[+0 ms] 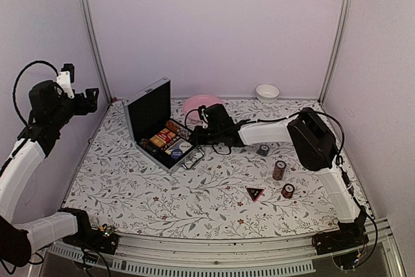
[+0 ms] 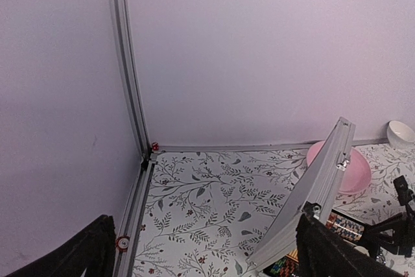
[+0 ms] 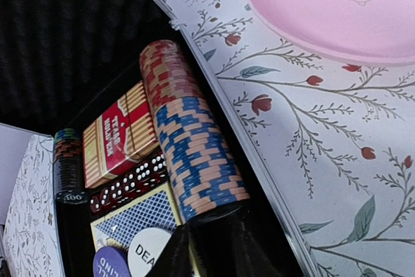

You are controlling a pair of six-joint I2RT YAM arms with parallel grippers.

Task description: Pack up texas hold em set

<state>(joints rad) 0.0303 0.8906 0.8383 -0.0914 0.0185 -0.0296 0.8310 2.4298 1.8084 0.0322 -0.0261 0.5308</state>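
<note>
Right pincer (image 1: 193, 136) reaches chip row (image 3: 194, 141) inside case (image 1: 148, 111); pink plate (image 3: 337, 11) beside.

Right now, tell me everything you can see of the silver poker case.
The silver case lies open on the floral table, left of centre, its lid standing up, lined in black foam. The tray holds a row of red and blue chips, a red card box, dice and dark chips. A wire handle sits at its front edge. The right gripper is at the chip row's end.
</note>
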